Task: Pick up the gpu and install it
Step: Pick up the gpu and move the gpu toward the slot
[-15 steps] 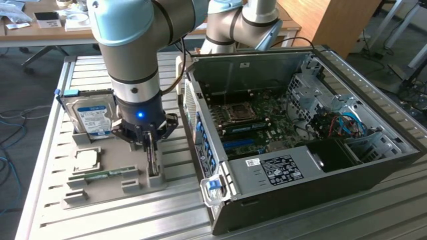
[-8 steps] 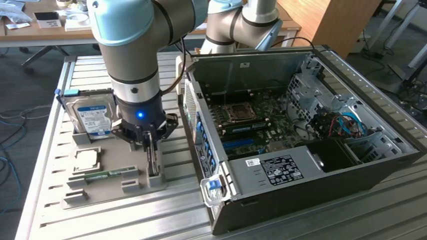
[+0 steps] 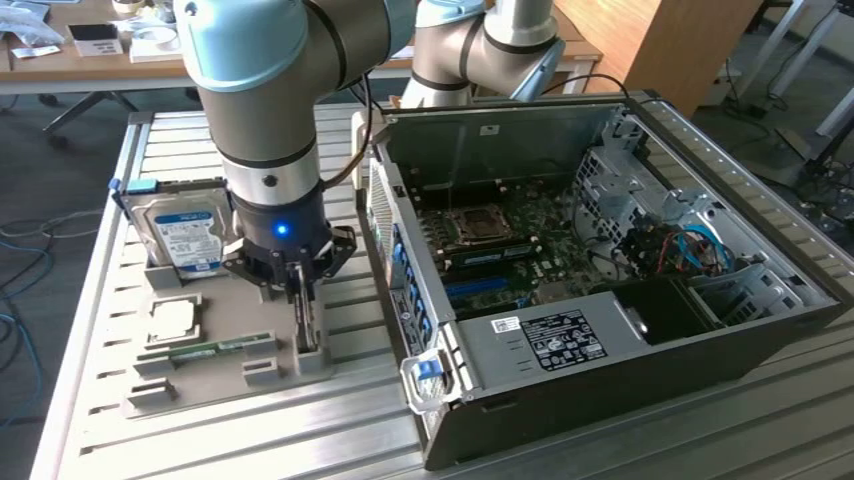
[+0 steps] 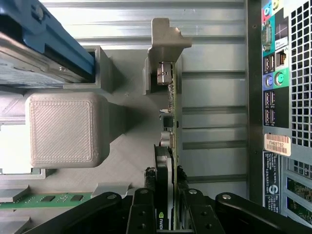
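Exterior view: a grey-and-pale-blue robot arm reached down over a grey plastic tray [image 3: 200, 385] on a slatted metal table [image 3: 267, 440]. Its black claw [image 3: 300, 290] sat low on the tray's side nearest an open computer case [image 3: 601, 400], on the exterior view's right. The claw was narrowed around the top edge of the gpu [image 3: 307, 315], a thin dark card standing on edge in a slot of the tray. Further to the exterior view's left, the tray also held a blue-labelled hard drive [image 3: 187, 235] standing upright, a square processor chip [image 3: 174, 320] lying flat, and a green memory stick [image 3: 207, 352].

Wrist view: the claw [image 4: 165, 209] was seen from just behind, one black finger [image 4: 144, 204] on each side of the card. The jaws were drawn in close, pinching the gpu [image 4: 171, 117] between their pads. The card appeared edge-on as a narrow dark strip with small components along it and a green logo between the fingers. At its far end stood a pale silver bracket [image 4: 163, 34] with a bent tab. It was seated in the grey tray [image 4: 131, 161], beside a square grey block [image 4: 63, 129]. The case's rear port panel [image 4: 273, 73] ran along one side.
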### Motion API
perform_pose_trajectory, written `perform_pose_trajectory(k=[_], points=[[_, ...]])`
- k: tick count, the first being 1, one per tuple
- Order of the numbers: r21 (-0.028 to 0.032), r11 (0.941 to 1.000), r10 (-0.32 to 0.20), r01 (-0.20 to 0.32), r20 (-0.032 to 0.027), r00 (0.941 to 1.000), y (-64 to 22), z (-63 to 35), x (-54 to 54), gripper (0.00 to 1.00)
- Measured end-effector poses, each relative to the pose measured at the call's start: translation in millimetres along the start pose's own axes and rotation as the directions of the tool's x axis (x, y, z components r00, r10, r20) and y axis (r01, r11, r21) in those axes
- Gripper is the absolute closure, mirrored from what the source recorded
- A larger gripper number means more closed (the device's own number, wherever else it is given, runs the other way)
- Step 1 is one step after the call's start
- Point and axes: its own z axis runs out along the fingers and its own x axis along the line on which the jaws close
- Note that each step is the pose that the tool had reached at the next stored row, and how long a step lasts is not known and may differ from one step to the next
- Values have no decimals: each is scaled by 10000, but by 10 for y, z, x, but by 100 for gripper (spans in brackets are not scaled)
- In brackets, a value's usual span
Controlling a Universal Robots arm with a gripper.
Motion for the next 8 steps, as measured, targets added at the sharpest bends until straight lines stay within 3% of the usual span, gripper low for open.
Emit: perform_pose_trajectory(k=[8], points=[[0,10000,0,0,0,10000,2,-51,-1,73]])
